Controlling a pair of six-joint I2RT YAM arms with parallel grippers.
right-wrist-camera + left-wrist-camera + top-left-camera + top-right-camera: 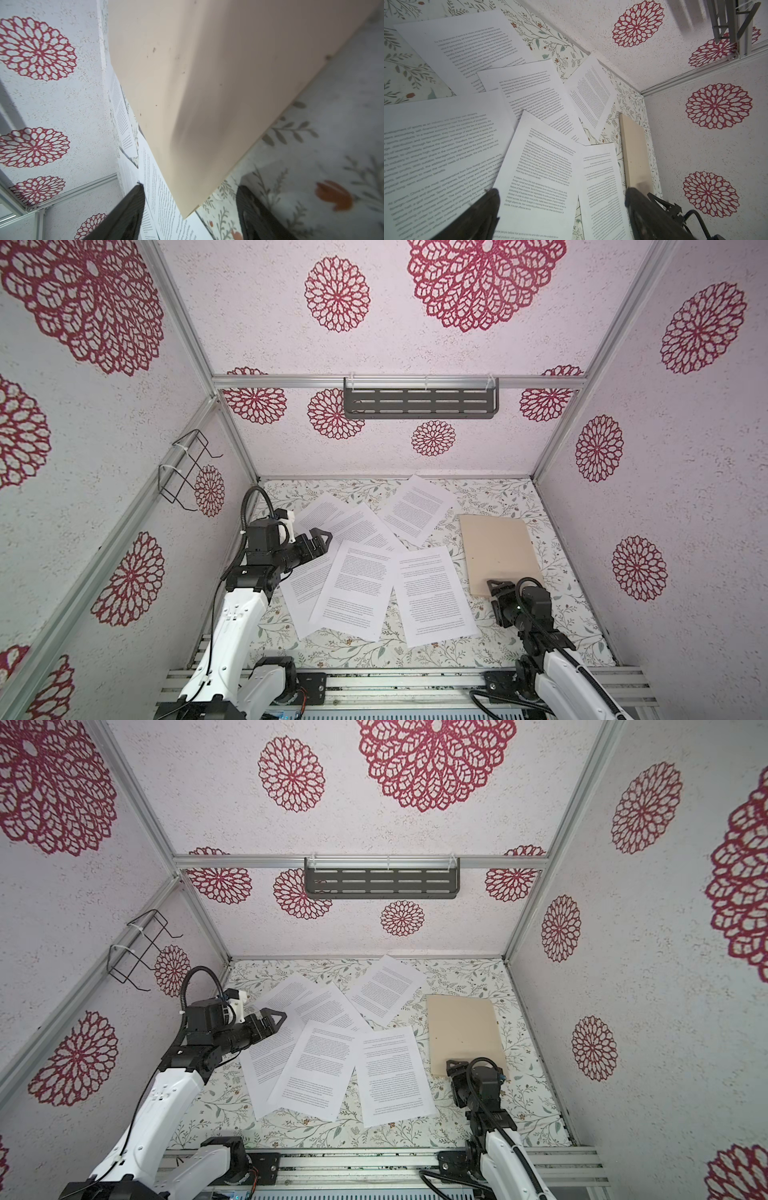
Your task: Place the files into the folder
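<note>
At the near corner of the folder (496, 549), right gripper (190, 187) straddles it unclamped, left gripper (562, 189) also spread; card likely light, flexible: pinch the edge.

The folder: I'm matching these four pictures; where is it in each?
Top view: folder right of the files.
Top view: same spot.
Left wrist: past the files.
Right wrist: close up, corner inside the open right tool.
Shared landmark: the printed sheet beside it.

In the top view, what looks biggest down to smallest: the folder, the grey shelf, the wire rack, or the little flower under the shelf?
Biggest: folder and grey shelf, about alike, too close to rank.
Next: wire rack.
Smallest: little flower.
</note>
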